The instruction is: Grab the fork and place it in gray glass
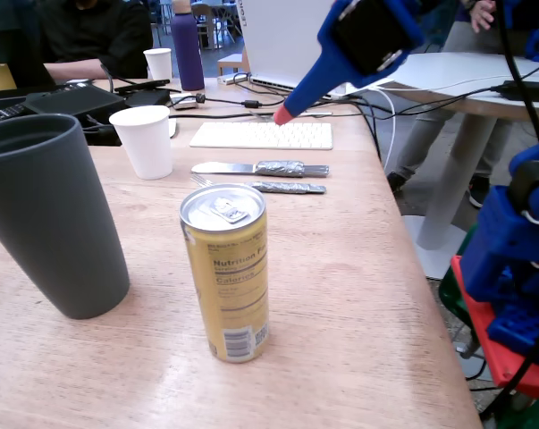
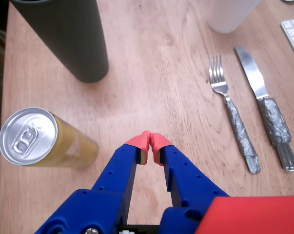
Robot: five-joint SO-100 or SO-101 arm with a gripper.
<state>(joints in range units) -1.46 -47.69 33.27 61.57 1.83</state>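
Fork (image 2: 231, 119) lies flat on the wooden table (image 1: 341, 295), tines pointing toward the white cup (image 1: 147, 140) and its foil-wrapped handle trailing toward the table's right edge in the fixed view. The knife (image 2: 266, 109) lies just beside it, parallel, on the side nearer the keyboard (image 1: 262, 135); the two are close but not touching. Both sit toward the far part of the table, well apart from the glass (image 1: 46, 223), which stands upright near the table's left edge in the fixed view. A yellow can (image 1: 226, 273) stands upright between the glass and the table's right edge, nearer the camera than the cutlery.

The gripper (image 2: 149, 142) hangs in the air above the table, holding nothing. Its red-tipped fingers (image 2: 138, 142) are pressed together, tips meeting. In the wrist view it points at bare wood, with the can to its left and the fork well off to its right. In the fixed view the blue arm reaches in from the top right, its red tip above the keyboard's edge.

A second white cup (image 1: 159, 63) and a purple bottle (image 1: 188, 49) stand at the far end of the table.
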